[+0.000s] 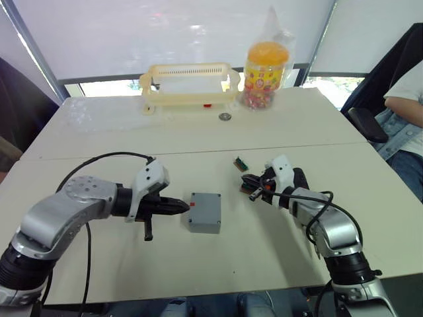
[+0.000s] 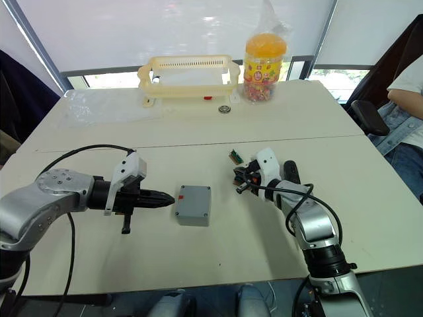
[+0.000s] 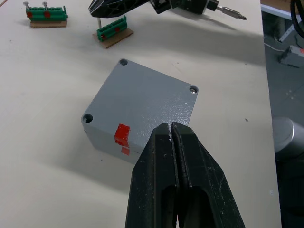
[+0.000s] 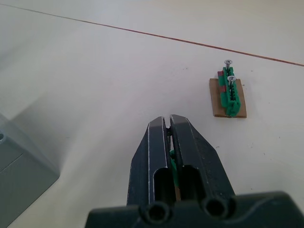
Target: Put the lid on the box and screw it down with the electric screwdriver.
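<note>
**Lidded grey box mid-table, both grippers pressed shut**

A cream-coloured table [image 1: 99,142] stands before bright, white-blinded windows, with a seam running across its width. Along the far edge sit a pale yellow plastic rack [image 1: 190,84], a clear jar with an orange lid full of coloured sweets [image 1: 265,74] and a small round metal disc [image 1: 225,117]. A person in a denim garment [image 1: 404,125] sits off the far right corner.

The small square grey plastic box [image 1: 204,212] rests on the near half of the table, roughly midway between its left and right edges. The flat grey plastic lid [image 3: 145,102] lies on top of it, corner screw holes showing, and a red mark sits on the side facing the left gripper.

The left gripper [image 1: 180,207] lies low over the table with its two black fingers pressed together, tips just beside the box's left side at the red mark; whether they touch it cannot be told.

The right gripper [image 1: 248,188] is on the right of the box, apart from it, its fingers closed with a bit of green showing behind them. The black electric screwdriver [image 3: 199,6] with its metal bit is seen at that gripper. Two small green screw holders on brown card [image 3: 112,34] lie nearby, toward the seam.
</note>
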`<control>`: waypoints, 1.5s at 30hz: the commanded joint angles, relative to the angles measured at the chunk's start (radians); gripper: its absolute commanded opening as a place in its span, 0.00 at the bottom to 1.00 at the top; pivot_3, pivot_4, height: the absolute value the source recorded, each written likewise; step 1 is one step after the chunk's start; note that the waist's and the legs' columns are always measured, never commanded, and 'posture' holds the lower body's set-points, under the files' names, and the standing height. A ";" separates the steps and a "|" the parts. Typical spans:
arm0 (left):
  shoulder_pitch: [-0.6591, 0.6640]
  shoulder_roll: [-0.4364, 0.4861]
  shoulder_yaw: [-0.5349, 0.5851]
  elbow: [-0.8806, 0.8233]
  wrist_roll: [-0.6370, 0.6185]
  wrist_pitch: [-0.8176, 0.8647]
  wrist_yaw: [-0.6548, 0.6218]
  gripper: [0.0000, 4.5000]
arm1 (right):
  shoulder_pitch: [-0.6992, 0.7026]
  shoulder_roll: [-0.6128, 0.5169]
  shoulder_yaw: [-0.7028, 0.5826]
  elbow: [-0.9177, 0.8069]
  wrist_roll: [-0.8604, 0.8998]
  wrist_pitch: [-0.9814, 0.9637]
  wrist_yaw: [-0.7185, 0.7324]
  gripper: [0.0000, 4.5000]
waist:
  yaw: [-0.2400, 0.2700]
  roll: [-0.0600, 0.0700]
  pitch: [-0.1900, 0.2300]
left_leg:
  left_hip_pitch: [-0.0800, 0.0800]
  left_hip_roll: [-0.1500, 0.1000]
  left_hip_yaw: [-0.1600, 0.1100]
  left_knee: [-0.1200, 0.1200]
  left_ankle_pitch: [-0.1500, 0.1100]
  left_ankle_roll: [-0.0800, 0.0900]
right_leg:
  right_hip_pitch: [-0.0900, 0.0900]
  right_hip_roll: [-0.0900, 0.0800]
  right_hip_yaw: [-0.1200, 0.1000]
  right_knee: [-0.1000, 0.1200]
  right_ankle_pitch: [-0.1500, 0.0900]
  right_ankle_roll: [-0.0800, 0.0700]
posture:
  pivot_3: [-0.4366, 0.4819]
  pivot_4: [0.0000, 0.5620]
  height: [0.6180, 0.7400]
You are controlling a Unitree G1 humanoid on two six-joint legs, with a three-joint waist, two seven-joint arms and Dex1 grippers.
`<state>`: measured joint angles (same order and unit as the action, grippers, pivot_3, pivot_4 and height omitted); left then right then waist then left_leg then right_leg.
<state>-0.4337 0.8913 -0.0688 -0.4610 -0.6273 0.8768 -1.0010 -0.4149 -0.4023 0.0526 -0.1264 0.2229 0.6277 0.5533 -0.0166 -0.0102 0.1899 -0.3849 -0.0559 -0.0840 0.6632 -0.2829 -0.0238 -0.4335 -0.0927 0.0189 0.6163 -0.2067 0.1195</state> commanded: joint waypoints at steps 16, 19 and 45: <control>-0.019 -0.057 -0.076 0.062 0.090 -0.118 -0.009 0.00 | -0.041 -0.003 -0.021 -0.393 0.220 0.226 0.016 0.01 | 0.001 0.000 0.000 | 0.000 0.000 -0.001 0.000 0.000 0.000 | 0.000 0.000 0.000 0.000 0.000 0.000 | 0.48 0.27 1.00; -0.027 -0.075 -0.084 0.072 0.102 -0.126 -0.003 0.00 | -0.018 0.002 0.033 -0.389 0.201 0.200 0.016 0.01 | 0.002 0.000 0.000 | 0.000 0.000 -0.001 0.000 0.000 0.000 | 0.000 0.000 0.000 0.000 0.000 0.000 | 0.48 0.27 1.00; -0.005 -0.095 -0.066 0.049 0.101 -0.107 0.029 0.00 | 0.033 -0.038 0.136 -0.281 0.102 0.061 0.053 0.01 | 0.002 0.000 0.000 | 0.000 0.000 -0.001 0.000 0.000 0.000 | 0.000 0.000 0.000 0.000 0.000 0.000 | 0.48 0.27 1.00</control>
<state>-0.4364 0.7970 -0.1671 -0.3859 -0.5132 0.7745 -0.9734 -0.3796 -0.4406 0.2007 -0.3909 0.3269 0.7101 0.6047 -0.0147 -0.0102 0.1899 -0.3851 -0.0557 -0.0846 0.6633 -0.2830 -0.0237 -0.4336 -0.0928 0.0189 0.6163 -0.2067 0.1195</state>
